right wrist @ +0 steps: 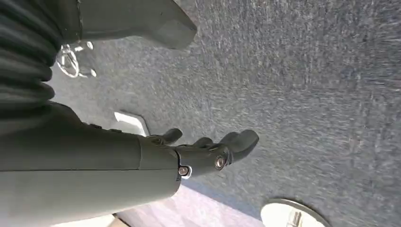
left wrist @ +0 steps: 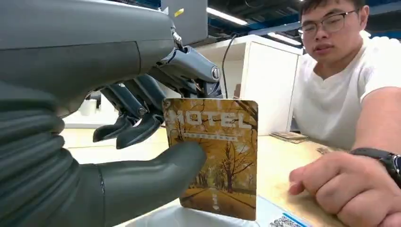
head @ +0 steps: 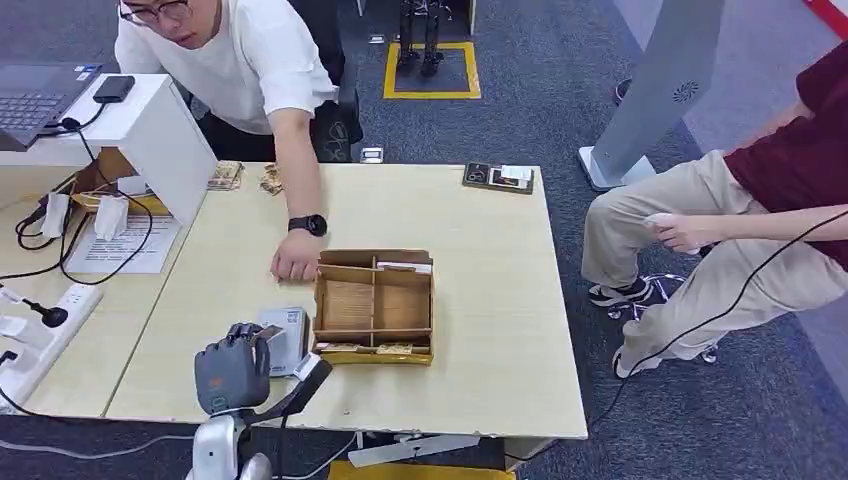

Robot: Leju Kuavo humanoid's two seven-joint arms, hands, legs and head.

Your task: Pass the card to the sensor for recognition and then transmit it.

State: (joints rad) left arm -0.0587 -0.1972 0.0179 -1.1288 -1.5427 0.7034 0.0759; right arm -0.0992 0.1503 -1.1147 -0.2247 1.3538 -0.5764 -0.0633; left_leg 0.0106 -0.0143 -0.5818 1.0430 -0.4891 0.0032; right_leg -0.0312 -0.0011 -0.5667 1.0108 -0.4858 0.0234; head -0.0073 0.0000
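The robot's left hand is pinching an upright hotel card between thumb and fingers, directly over the grey sensor at the tabletop's seven o'clock; a person's hand is resting at the sensor's twelve o'clock, beside the wooden tray; the right hand is hanging empty above the carpet, fingers loosely apart.

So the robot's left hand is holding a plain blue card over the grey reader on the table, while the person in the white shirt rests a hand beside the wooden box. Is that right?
Not quite: the card is not plain blue. The left wrist view shows it golden-brown, printed with autumn trees and the word HOTEL. The rest stands: the robot's left hand holds it over the flat grey reader on the light wooden table, and the white-shirted person's hand rests beside the compartmented wooden box.
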